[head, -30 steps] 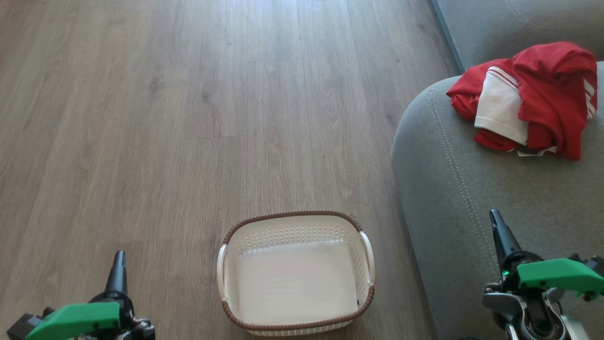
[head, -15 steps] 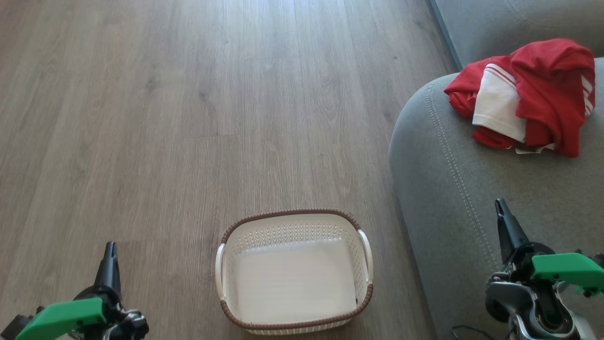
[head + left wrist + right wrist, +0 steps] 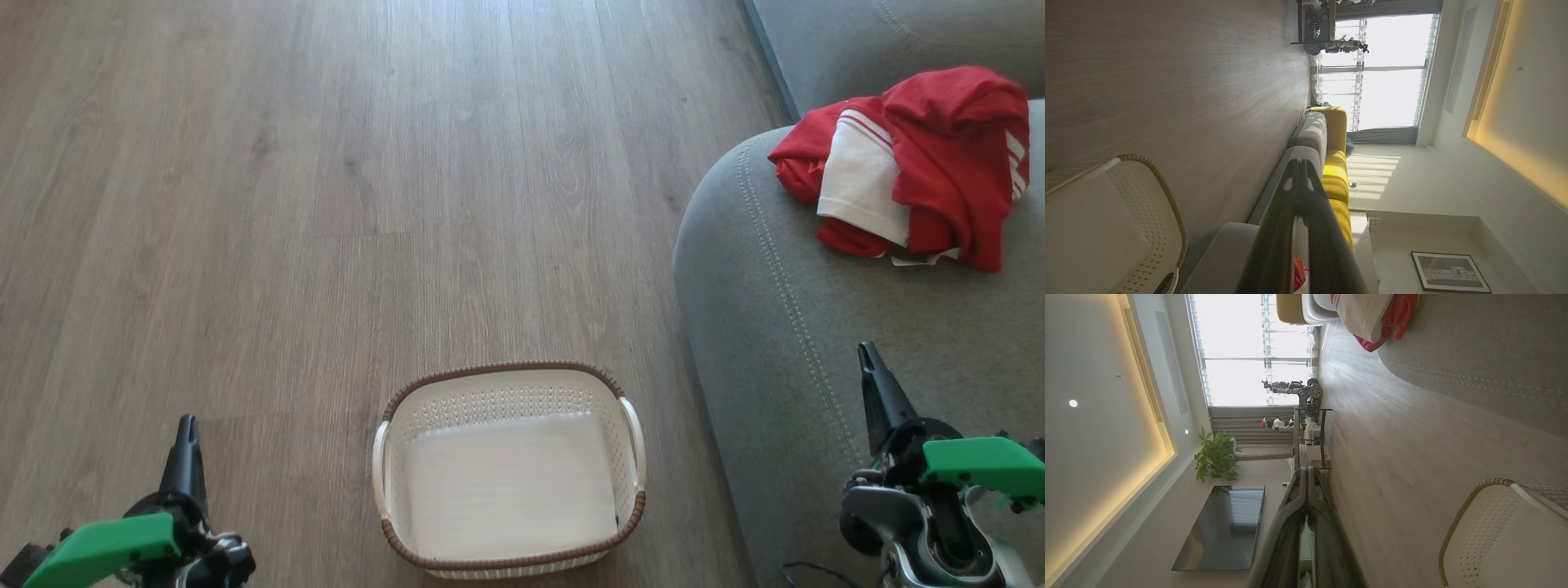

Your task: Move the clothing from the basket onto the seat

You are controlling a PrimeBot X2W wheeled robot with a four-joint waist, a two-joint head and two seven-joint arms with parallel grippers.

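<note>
The red and white clothing (image 3: 910,167) lies bunched on the grey seat (image 3: 816,327) at the upper right; a part of the clothing (image 3: 1372,318) shows in the right wrist view. The white basket (image 3: 508,469) with the brown rim stands on the floor at the bottom centre and holds no garment. My left gripper (image 3: 186,429) is shut with nothing in it, low on the left of the basket. My right gripper (image 3: 867,358) is shut and empty over the front of the seat, well below the clothing. The basket's corner (image 3: 1147,196) appears in the left wrist view, and its rim (image 3: 1470,510) in the right wrist view.
Wood-look floor (image 3: 326,204) stretches left and ahead of the basket. A sofa with yellow cushions (image 3: 1337,171) runs toward a bright window. A television (image 3: 1224,526), a potted plant (image 3: 1216,457) and a metal stand (image 3: 1308,428) stand far off across the room.
The camera shifted slightly. My left gripper has moved up and to the left, and my right gripper has edged up a little; both have nearly settled. Clothing and basket lie still.
</note>
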